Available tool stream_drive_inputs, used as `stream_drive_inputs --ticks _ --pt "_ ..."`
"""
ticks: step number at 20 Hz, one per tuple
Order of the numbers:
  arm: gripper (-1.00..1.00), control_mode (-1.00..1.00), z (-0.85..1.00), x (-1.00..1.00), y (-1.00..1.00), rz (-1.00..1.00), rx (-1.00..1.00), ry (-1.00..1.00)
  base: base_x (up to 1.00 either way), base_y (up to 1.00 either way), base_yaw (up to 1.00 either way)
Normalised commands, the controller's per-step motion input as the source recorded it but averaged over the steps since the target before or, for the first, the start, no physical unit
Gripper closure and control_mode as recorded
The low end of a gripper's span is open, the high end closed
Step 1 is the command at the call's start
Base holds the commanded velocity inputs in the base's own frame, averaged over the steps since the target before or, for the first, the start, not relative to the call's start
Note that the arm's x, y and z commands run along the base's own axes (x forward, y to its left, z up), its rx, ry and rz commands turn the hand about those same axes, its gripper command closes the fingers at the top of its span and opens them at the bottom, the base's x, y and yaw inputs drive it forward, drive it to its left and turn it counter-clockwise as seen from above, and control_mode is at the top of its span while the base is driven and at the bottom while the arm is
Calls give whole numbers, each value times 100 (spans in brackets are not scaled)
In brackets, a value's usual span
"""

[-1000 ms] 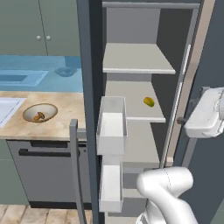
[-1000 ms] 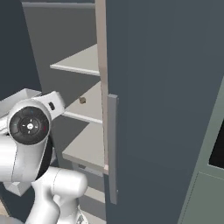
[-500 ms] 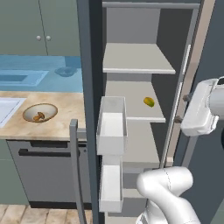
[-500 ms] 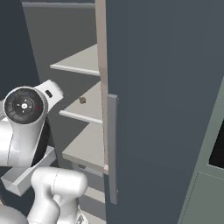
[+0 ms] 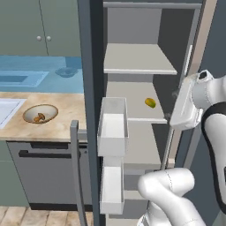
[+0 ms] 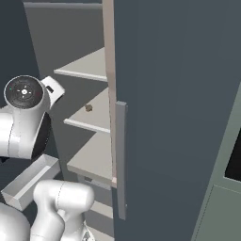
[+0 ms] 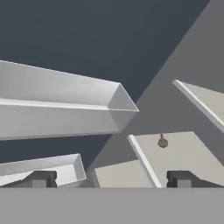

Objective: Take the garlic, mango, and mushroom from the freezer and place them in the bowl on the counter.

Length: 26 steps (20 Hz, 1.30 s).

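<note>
The freezer (image 5: 145, 57) stands open. On its middle shelf lies the yellow-green mango (image 5: 150, 102). A small tan garlic (image 7: 162, 141) sits on that shelf farther left, also seen as the garlic (image 6: 88, 108) from the other side. My gripper (image 7: 110, 179) is open, fingertips (image 7: 39, 178) wide apart with nothing between them, and it faces the shelves from just outside. My white hand (image 5: 187, 103) hovers at the freezer's right edge, level with the mango. The bowl (image 5: 27, 115) rests on the counter (image 5: 66, 123) with a small brown mushroom (image 5: 39, 117) in it.
Two white door bins (image 5: 112, 128) (image 5: 110, 190) hang on the open left door, whose handle (image 5: 75, 167) juts forward. The right door (image 6: 169, 94) with its handle (image 6: 121, 160) stands close beside my arm. A white sink (image 5: 6, 110) lies left of the bowl.
My hand has swung left and slightly up toward the freezer opening, now covering the shelf's right end. The gripper stayed open; the food and bowl have not moved.
</note>
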Motion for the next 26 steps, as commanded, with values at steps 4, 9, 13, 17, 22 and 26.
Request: stream_drive_inputs --ticks 4,9,13,17,22,26 --pt "-100 -100 -11 36 4 5 -1 1 0 0 0" --pt "-100 -100 -26 36 0 0 0 2 0 0 0" --pt "-100 -100 -38 31 0 0 0 3 0 0 0" --pt "-100 -100 -39 32 0 0 0 0 0 0 0" --pt "-100 -100 -27 31 0 0 5 0 0 0 0" --pt "-100 -100 -35 59 16 0 9 0 0 0 0"
